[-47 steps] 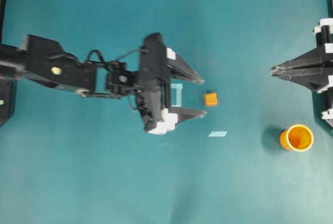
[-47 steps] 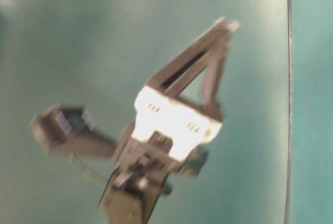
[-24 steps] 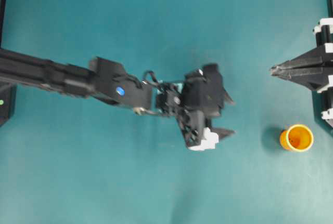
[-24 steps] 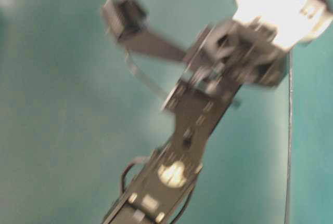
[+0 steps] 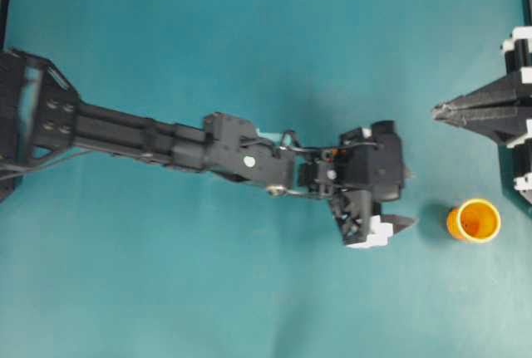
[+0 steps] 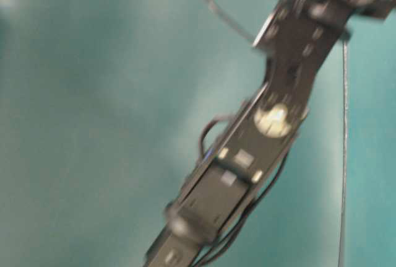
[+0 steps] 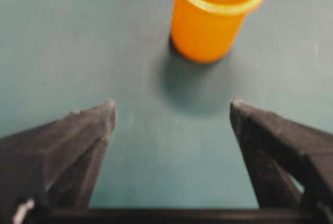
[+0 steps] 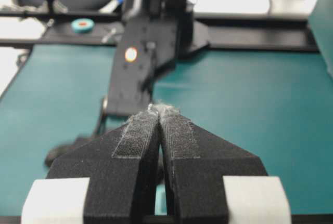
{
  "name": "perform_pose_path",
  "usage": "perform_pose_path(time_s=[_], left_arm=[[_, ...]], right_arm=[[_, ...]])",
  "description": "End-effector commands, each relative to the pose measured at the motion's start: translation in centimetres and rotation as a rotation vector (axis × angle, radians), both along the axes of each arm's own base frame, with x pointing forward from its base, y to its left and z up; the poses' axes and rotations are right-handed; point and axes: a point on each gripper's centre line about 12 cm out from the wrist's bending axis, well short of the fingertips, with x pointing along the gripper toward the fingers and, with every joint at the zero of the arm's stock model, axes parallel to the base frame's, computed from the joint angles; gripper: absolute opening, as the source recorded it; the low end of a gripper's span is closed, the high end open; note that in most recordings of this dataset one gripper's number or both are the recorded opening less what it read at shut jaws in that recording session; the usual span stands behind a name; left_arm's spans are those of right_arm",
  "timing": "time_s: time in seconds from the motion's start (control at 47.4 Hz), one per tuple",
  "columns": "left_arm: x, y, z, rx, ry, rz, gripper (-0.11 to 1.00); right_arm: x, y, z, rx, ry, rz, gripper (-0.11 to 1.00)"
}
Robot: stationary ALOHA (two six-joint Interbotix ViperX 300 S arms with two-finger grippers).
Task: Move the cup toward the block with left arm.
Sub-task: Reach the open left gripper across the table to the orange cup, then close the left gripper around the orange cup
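Teal matting covers the whole table point(image 5: 249, 308), bare apart from the task's few things. Across it from the left stretches the long black and grey jointed left arm point(image 5: 150, 135), its left gripper point(image 5: 405, 198) pointing right with jaws spread wide and nothing between them; the wrist view shows both black fingers point(image 7: 78, 135) parted with open table between. The small orange plastic cup with its pale yellow rim point(image 5: 474, 220) stands upright near the right edge, just beyond the jaw tips and a little to the near side of the gripper's line. In the wrist view it sits ahead of the jaws, apart from them and off toward the right finger. The tiny orange block lies under the left arm, with only bits of it showing through the gaps in the overhead view. At the far right the right gripper point(image 5: 453, 112) hangs clear of the work, its jaws pressed together.

The step in hand looks like the approach to the cup, with contact not yet made. The next move calls for easing forward and slightly toward the near side, so the cup sits squarely between the jaws, then closing on its wall gently enough not to tip it.
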Motion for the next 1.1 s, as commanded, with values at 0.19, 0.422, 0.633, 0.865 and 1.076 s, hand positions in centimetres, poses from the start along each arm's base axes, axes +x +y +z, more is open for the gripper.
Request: perform_pose_path(time_s=[0.19,0.422,0.633,0.865,1.076], left_arm=[[3.5,-2.4,2.0,-0.011,-0.113,-0.034,0.88],[4.8,-3.4,1.7,-0.014,-0.134,-0.046,0.88],[6.1,-2.7,0.6,-0.011,-0.150,-0.035,0.88],[8.0,-2.5,0.5,-0.017,-0.205,-0.028,0.88],[8.9,-2.8,0.4,-0.020,-0.217,-0.030,0.88]], right_arm=[[0.1,0.0,1.9,-0.001,-0.069,0.002,0.00],[0.2,0.0,1.9,-0.003,-0.074,0.000,0.00],[0.1,0.0,2.1,-0.003,-0.083,0.000,0.00],[0.2,0.0,2.2,-0.001,-0.086,0.000,0.00],[0.2,0.0,2.3,-0.001,-0.087,0.000,0.00]])
